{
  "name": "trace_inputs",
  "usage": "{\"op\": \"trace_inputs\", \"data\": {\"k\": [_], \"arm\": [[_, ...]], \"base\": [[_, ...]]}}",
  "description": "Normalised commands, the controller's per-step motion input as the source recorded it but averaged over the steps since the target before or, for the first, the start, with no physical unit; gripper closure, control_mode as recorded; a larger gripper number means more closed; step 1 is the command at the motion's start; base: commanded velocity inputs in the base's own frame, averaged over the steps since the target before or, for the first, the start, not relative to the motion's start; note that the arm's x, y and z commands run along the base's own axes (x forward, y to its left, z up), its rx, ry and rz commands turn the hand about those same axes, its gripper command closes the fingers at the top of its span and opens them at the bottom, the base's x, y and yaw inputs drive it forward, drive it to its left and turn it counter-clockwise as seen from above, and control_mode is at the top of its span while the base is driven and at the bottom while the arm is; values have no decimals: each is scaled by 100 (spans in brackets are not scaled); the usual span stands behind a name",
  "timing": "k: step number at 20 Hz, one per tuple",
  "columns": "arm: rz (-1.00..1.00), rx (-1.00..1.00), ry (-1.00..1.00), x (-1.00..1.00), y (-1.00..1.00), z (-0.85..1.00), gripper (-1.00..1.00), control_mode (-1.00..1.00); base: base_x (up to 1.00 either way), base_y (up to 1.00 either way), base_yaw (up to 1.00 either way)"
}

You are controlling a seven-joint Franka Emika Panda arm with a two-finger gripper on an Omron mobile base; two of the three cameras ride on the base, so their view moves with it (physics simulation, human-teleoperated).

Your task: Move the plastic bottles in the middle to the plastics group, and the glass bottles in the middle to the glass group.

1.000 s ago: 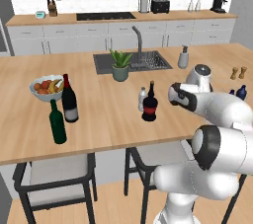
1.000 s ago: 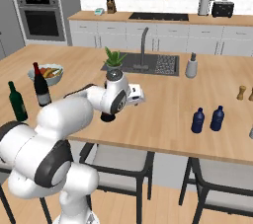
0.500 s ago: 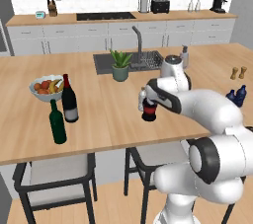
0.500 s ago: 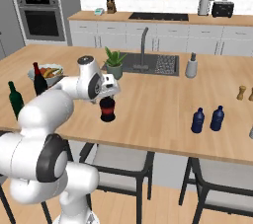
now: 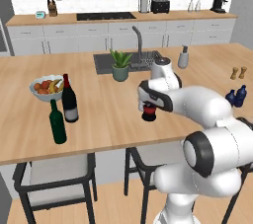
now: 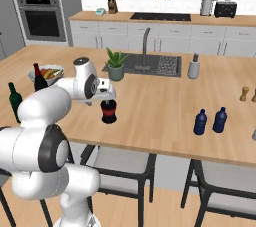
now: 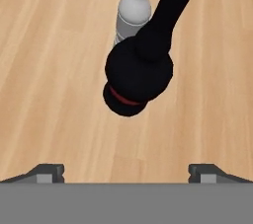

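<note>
gripper: the gripper (image 7: 126, 171) looks down at a slant at the counter, jaws spread wide, nothing between them; both tips sit at the bottom corners in the hand view

target: squat black bottle (image 7: 140, 72), red band near its base, thin dark neck; stands upright on the wooden counter (image 5: 108, 114) in the middle, right under the hand (image 5: 157, 97)

bearing from jaws: in the hand view the belly lies at about 12 o'clock from the midpoint between the tips, roughly centred between them; the neck runs on toward 1 o'clock and leaves the top edge

long axis: vertical in the room, so it points only partly at the camera; the lean toward 1 o'clock reads as perspective, my judgement

neighbour: clear whitish bottle (image 7: 132, 13) with dark grey cap, just behind the black one at 12 o'clock, partly hidden by it; can't tell if they touch

glass group: two tall wine bottles, dark green (image 5: 57, 122) and black with grey label (image 5: 69, 100), well off at 9 o'clock from the black bottle in the left base view, beside the fruit bowl (image 5: 45, 87)

plastics side: two dark blue bottles (image 6: 209, 121), well off at 3 o'clock in the right base view

next move, judged: drop so the tips straddle the neck or belly, then close; risk is knocking the whitish bottle close behind
</note>
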Motion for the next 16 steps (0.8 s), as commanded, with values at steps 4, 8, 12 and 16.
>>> {"op": "trace_inputs", "data": {"k": [4, 8, 12, 16], "arm": [[-5, 0, -1, 0, 0, 0, -100, -100], [1, 0, -4, 30, 0, 0, -100, -100], [6, 0, -4, 56, 0, -2, -100, -100], [5, 0, -10, 24, 0, 0, -100, -100]], "base": [[0, 0, 0], [0, 0, 0], [0, 0, 0], [0, 0, 0]]}}
